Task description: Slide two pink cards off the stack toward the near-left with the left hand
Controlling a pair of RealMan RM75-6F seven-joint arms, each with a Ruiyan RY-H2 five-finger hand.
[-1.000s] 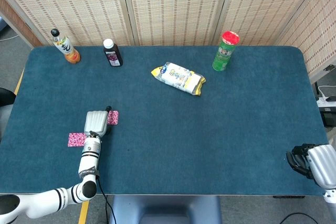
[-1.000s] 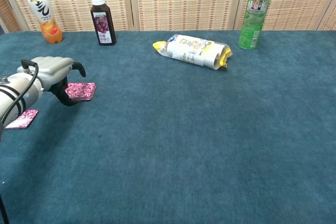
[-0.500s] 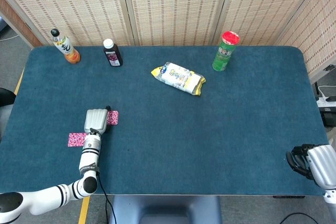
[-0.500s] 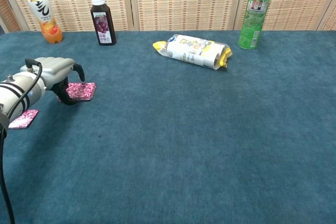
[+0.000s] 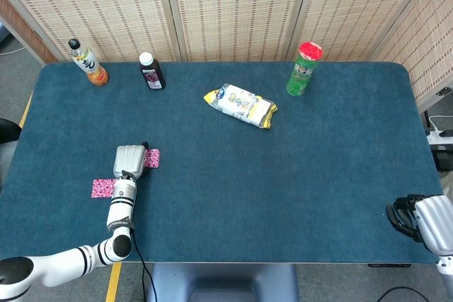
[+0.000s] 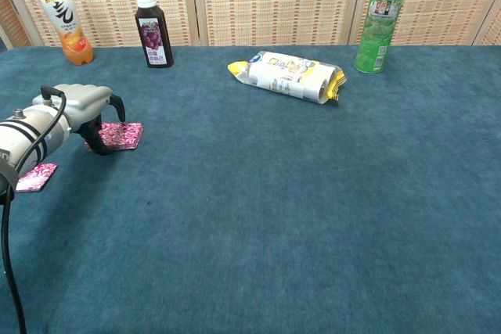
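Two bottles at far-left edge — orange-juice bottle [image 5: 88, 64], dark-juice bottle [image 5: 151, 71], one green snack canister [image 5: 304, 69], one wrapped yellow-white packet [image 5: 241, 105], left hand [image 5: 129, 160] fingers curled down on pink card stack [image 5: 151, 158], one pink patterned card [image 5: 103, 188] near-left beside wrist, right hand [image 5: 414, 217] curled, holding nothing.

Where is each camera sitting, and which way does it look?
Head view: high up, looking down on the table; both arms, left hand and right hand show.
Chest view: low, looking level across the table; only the left hand shows.
Both share the left hand, pink cards, bottles and green can.
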